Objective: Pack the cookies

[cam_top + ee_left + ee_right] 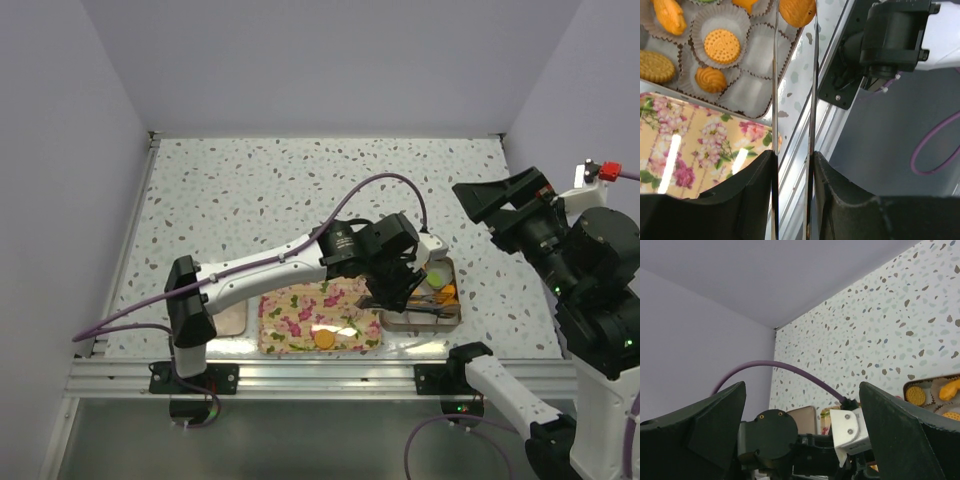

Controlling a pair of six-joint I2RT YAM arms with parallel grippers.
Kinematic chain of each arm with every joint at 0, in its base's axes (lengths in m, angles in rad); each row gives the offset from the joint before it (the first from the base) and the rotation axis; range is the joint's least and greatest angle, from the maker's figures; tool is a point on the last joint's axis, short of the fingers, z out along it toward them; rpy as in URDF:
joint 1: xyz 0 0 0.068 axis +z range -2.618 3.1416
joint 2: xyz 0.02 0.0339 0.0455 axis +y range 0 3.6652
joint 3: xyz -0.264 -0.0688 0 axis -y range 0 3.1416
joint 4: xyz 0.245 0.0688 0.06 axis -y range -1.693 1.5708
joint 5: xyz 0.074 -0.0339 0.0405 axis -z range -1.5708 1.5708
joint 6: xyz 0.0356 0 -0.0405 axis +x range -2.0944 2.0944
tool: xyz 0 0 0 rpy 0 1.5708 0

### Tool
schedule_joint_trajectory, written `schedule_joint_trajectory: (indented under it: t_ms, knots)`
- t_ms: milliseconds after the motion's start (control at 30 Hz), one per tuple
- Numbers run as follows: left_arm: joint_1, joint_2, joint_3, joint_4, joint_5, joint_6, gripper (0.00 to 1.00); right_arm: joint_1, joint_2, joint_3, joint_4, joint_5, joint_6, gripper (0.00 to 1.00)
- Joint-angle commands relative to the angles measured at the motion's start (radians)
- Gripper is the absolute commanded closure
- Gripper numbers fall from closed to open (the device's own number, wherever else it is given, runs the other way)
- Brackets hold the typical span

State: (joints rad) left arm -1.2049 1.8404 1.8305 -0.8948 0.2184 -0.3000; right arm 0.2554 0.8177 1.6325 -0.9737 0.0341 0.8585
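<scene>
Left hand [795,22] is pinching an orange cookie [797,10] with thin metal tongs, over the tin [790,55] corner. More cookies [722,46] sit in paper cups [742,22] inside. Right hand [802,390] hangs wide apart, empty.

A robotics lab cell, not a home or kitchen. Plain pale walls [60,150] box in a speckled tabletop [300,190] on three sides. A bare aluminium rail [320,377] runs along the near edge, with two arms bolted to it: the left arm [260,272] and the right arm [590,290]. Purple cables [390,180] loop off them in the open. The homely things are a flowered tray and the cookies [722,46] in a tin [420,324].
</scene>
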Motion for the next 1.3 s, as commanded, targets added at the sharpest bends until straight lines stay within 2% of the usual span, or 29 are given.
schedule_joint_trajectory:
  t_ms: [0, 267, 500, 833, 1100, 1267]
  knots:
    - [-0.008, 0.019, 0.030, 0.138, 0.029, -0.030, 0.67, 0.001, 0.011, 0.043, 0.014, -0.033, 0.016, 0.01]
    - [-0.018, 0.103, 0.049, 0.149, 0.027, -0.044, 0.67, 0.001, 0.017, 0.073, -0.043, -0.054, -0.007, 0.01]
    - [-0.027, 0.117, 0.029, 0.148, 0.009, -0.044, 0.65, 0.001, 0.015, 0.061, -0.043, -0.054, -0.009, 0.01]
    - [-0.030, 0.089, -0.002, 0.155, -0.020, -0.044, 0.49, 0.001, 0.020, 0.052, -0.039, -0.056, -0.003, 0.01]
    - [-0.030, 0.048, 0.018, 0.134, -0.059, -0.048, 0.48, 0.001, 0.009, 0.015, -0.013, -0.072, 0.027, 0.01]
    - [-0.015, -0.023, 0.027, 0.056, -0.108, -0.051, 0.48, 0.001, 0.000, -0.016, 0.023, -0.076, 0.040, 0.01]
